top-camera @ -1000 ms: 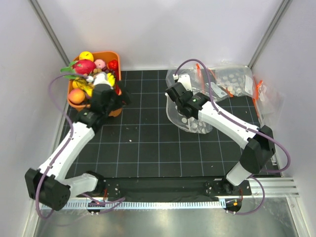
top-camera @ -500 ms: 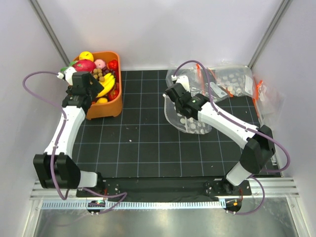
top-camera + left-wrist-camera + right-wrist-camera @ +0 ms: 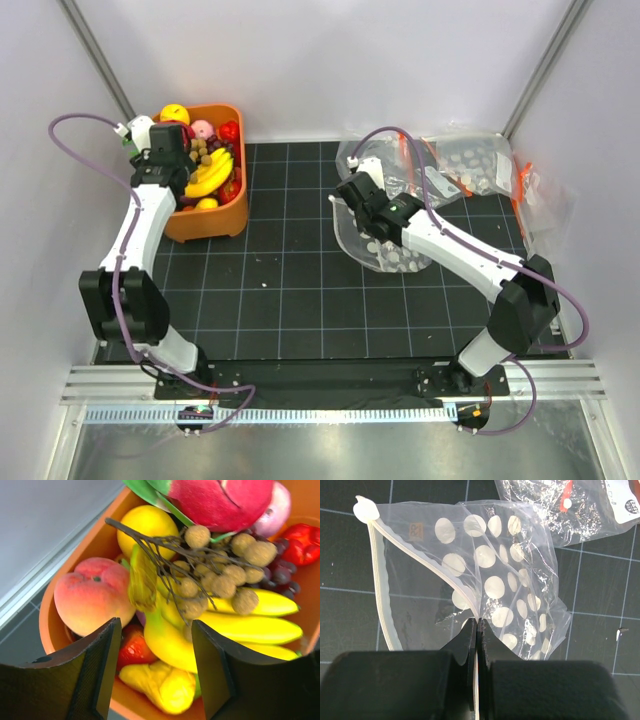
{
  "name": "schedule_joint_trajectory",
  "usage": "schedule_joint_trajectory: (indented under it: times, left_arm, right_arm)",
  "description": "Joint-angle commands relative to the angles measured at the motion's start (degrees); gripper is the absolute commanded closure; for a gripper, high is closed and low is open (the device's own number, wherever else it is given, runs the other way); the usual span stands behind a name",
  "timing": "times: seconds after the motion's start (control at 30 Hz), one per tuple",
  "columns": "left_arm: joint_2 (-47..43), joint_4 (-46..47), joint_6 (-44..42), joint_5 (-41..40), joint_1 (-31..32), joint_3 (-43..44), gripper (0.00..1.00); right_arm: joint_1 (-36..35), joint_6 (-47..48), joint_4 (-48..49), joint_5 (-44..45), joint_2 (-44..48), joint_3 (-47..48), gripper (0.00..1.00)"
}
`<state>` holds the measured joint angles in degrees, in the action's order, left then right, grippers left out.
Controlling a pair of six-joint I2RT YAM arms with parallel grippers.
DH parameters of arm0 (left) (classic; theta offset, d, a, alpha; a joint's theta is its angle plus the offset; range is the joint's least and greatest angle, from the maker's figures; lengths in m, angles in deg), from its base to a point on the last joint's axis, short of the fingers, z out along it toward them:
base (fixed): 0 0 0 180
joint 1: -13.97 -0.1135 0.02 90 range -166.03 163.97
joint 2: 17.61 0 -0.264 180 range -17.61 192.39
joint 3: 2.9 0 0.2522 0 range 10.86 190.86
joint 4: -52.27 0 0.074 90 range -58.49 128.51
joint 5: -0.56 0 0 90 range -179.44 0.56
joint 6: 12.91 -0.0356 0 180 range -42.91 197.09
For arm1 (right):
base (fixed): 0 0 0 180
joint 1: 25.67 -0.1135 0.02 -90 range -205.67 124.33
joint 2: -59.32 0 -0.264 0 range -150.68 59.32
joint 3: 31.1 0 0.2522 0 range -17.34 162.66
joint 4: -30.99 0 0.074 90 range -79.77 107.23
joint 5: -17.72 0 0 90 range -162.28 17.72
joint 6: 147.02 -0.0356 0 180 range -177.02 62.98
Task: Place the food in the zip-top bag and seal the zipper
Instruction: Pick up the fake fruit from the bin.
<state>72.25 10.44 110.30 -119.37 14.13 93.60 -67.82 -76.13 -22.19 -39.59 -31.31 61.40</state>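
Yellow banana bunch (image 3: 240, 630), cluster of small brown round balls (image 3: 220, 575) and pink-orange peach (image 3: 92, 602) sit in the orange plastic tub (image 3: 205, 222) at ten o'clock on the desk (image 3: 290, 300), with the left tool (image 3: 156, 625) spread wide just above. At two o'clock, the right tool (image 3: 477, 630) pinches the clear dotted plastic zip-top bag (image 3: 485, 575).

Bright, even overhead light is seen in all views; shadows are soft. Small highlights are caught on the crinkled zip-top bag (image 3: 520, 555). Fingers (image 3: 95, 675) are sharp, lower left-wrist frame.

No legible text; orange stamp (image 3: 415, 530) on zip-top bag (image 3: 495, 580), round label (image 3: 631, 507) on other pouch (image 3: 590, 510) both unreadable.
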Motion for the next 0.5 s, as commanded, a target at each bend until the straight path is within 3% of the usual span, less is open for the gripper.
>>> schedule_joint_trajectory:
  times: [0.0, 0.2, 0.3, 0.33, 0.4, 0.47]
  left_arm:
    - [2.5, 0.1, -2.0, -1.6, -2.2, 3.3, 0.39]
    - [8.4, -0.3, -1.7, 0.1, -4.5, 5.7, 0.48]
    - [10.3, -0.5, -1.6, 3.7, -5.3, 7.3, 0.76]
    - [10.6, -0.5, -1.8, 5.7, -5.3, 8.2, 0.89]
    - [9.9, -0.5, -1.6, 7.9, -5.3, 8.9, 1.00]
    - [7.7, -0.2, -0.9, 9.8, -5.2, 8.7, 1.00]
  right_arm:
    - [0.1, 1.0, 1.7, -0.4, 2.7, 0.1, 0.99]
    - [0.1, 1.1, 1.9, -0.4, 2.5, -0.3, 0.99]
    - [0.1, 1.0, 2.0, -0.4, 2.3, -0.6, 0.99]
    - [0.1, 1.2, 2.1, -0.4, 2.2, -0.6, 0.99]
    - [0.1, 1.2, 2.1, -0.3, 2.1, -0.7, 0.99]
    - [0.1, 1.2, 2.2, -0.3, 2.2, -0.9, 0.99]
